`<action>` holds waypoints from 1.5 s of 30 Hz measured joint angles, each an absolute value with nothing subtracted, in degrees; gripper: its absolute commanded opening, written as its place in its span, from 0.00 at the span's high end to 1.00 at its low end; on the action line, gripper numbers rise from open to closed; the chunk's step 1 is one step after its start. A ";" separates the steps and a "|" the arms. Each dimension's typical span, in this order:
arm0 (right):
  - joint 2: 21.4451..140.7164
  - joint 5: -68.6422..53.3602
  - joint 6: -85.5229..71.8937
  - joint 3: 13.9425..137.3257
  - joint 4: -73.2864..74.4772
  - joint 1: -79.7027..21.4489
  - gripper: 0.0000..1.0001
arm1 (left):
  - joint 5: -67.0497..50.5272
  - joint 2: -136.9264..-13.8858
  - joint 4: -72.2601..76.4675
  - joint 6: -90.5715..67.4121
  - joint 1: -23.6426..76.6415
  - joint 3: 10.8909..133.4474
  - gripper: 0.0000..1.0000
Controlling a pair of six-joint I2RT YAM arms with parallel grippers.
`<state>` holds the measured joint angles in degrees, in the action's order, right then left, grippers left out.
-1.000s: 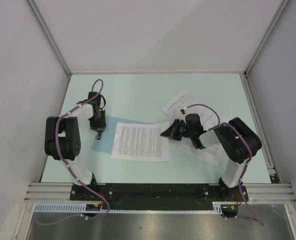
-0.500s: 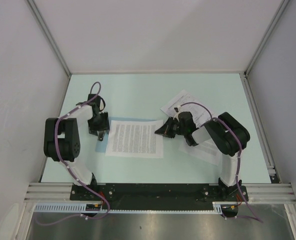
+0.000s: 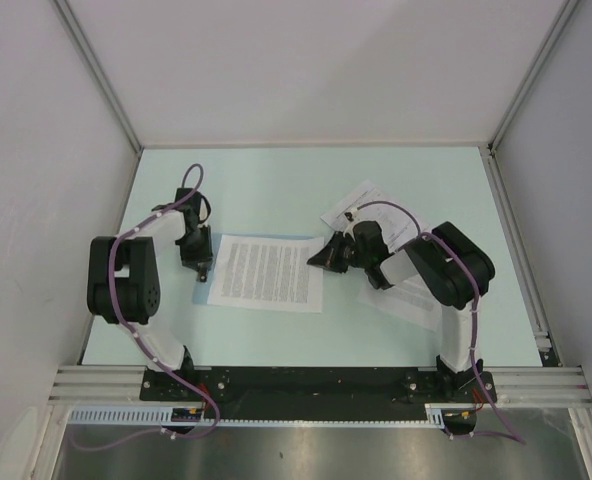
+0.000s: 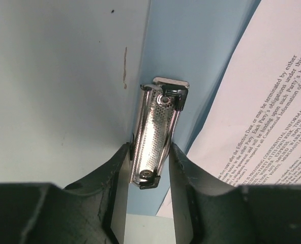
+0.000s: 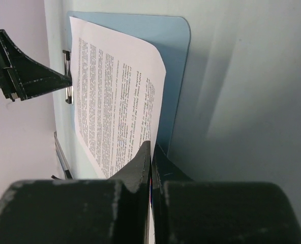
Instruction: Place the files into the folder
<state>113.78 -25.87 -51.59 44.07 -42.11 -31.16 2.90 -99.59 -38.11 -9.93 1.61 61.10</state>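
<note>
The folder (image 5: 175, 56) is a light-blue clipboard lying flat, mostly covered by one printed file sheet (image 3: 268, 273). My left gripper (image 3: 202, 268) sits at the folder's left short edge, and in the left wrist view my left gripper (image 4: 149, 168) is closed around the silver clip (image 4: 158, 127) from both sides. My right gripper (image 3: 319, 258) is shut on the sheet's right edge, and in the right wrist view my right gripper (image 5: 151, 152) pinches the sheet (image 5: 115, 96) over the folder. The sheet's left edge (image 4: 262, 112) lies just right of the clip.
Two more printed sheets lie to the right, one at the back (image 3: 369, 203) and one under my right arm (image 3: 416, 298). White walls enclose the table on three sides, with a metal rail along the right edge (image 3: 521, 250).
My right gripper has dragged the sheet leftward over the folder, so less blue shows and the sheet's left edge is closer to the clip. My left gripper has stayed at the clip.
</note>
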 measured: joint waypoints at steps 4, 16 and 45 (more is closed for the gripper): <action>114.24 -25.96 -51.37 44.23 -42.35 -31.05 1.00 | 2.79 -99.31 -37.74 -9.87 1.61 60.73 0.95; 116.40 -27.03 -50.83 46.39 -43.22 -31.00 1.00 | 0.49 -95.72 -35.99 -8.36 1.39 56.84 1.00; 115.81 -29.39 -40.10 52.71 -31.83 -32.05 1.00 | -1.34 -93.73 -36.56 -6.44 0.60 55.31 1.00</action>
<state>115.81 -29.39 -40.10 52.71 -31.83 -32.05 -1.34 -93.73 -36.56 -6.44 0.60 55.31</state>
